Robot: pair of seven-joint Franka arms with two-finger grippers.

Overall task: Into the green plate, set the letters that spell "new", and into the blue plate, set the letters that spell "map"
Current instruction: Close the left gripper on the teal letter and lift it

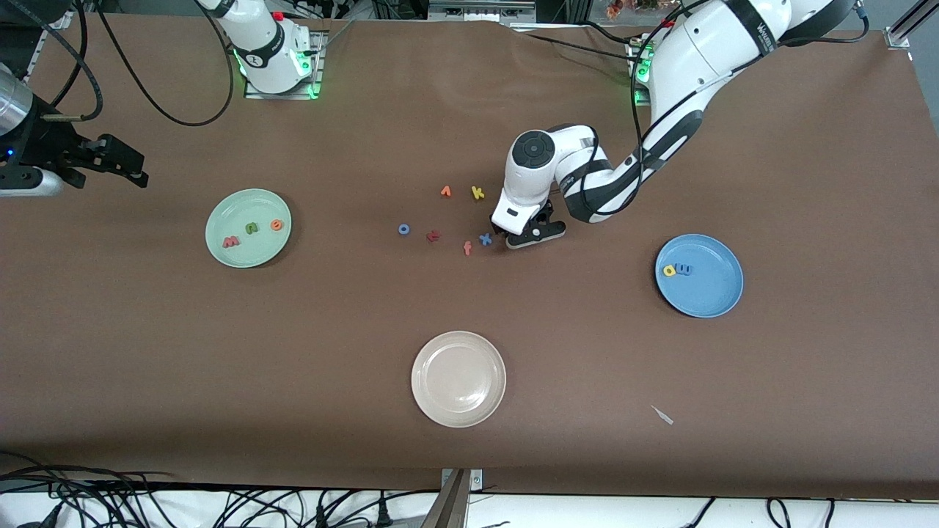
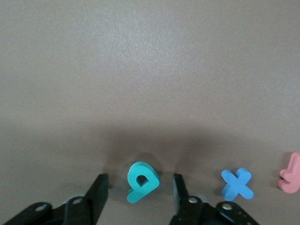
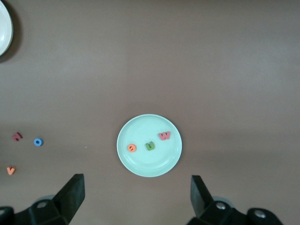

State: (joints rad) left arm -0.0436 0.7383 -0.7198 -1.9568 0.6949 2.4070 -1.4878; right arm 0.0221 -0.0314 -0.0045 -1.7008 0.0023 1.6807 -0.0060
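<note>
Teal foam, the small letter p [image 2: 142, 182], sits on the brown table between the fingers of my left gripper [image 1: 522, 233], which is down at the cloth with jaws part-way in, a gap showing on each side and no contact yet. I read this as the closing step on the last piece of "map". I have the fingers straddling it across its narrow width with the left one facing the round bowl.

Just beside the tool lie the little blue foam x [image 2: 237, 184] and the pink-orange foam f [image 2: 290, 174], close enough that a wide sweep could nudge them, hence the narrow approach.

Farther out from this gripper, toward the left arm's end, the round medium-blue plate [image 1: 715, 293] already holds the yellow a [image 1: 669, 270] and the periwinkle m [image 1: 684, 269], so only the p is missing.

Farthest off, my right gripper [image 3: 136, 194] waits high with its jaws spread wide and empty, over the table near the round mint-green plate [image 3: 136, 164]. That plate carries the orange e [image 3: 131, 148], green n [image 3: 149, 146] and salmon-red w [image 3: 164, 135]; "new" looks complete.
</note>
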